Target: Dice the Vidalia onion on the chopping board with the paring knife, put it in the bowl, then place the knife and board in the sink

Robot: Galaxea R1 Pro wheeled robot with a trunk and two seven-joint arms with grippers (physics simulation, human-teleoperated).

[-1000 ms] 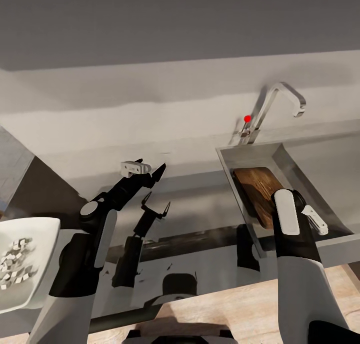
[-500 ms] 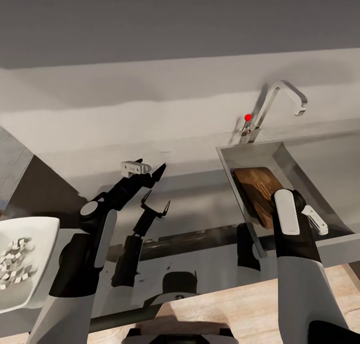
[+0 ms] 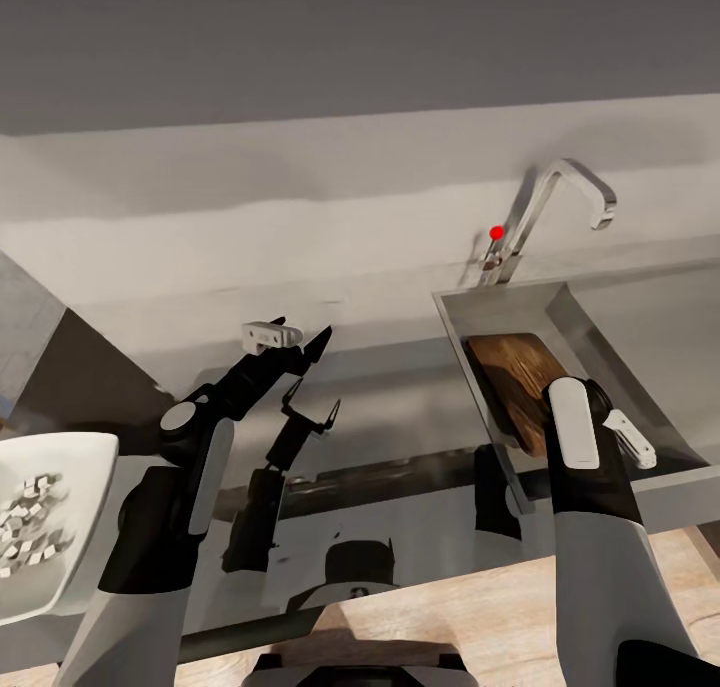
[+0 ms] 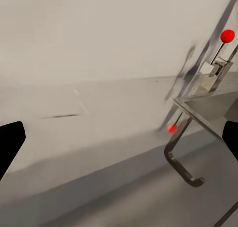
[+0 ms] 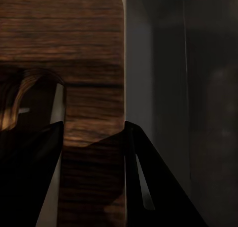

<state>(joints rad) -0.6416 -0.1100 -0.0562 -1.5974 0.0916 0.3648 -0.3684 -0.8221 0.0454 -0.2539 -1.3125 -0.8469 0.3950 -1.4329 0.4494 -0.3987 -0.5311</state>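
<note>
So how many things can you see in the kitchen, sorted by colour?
Brown: 1, the board in the sink
White: 1, the bowl of onion bits
Silver: 2, the sink and the faucet
Red: 1, the knob
Total: 5

Dark brown wooden chopping board with visible grain, matt, lies in the brushed steel sink; glossy chrome faucet, smooth reflective grey counter, matt white bowl

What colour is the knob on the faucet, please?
The knob is bright red, on the chrome faucet; clearest in the left wrist view.
</note>
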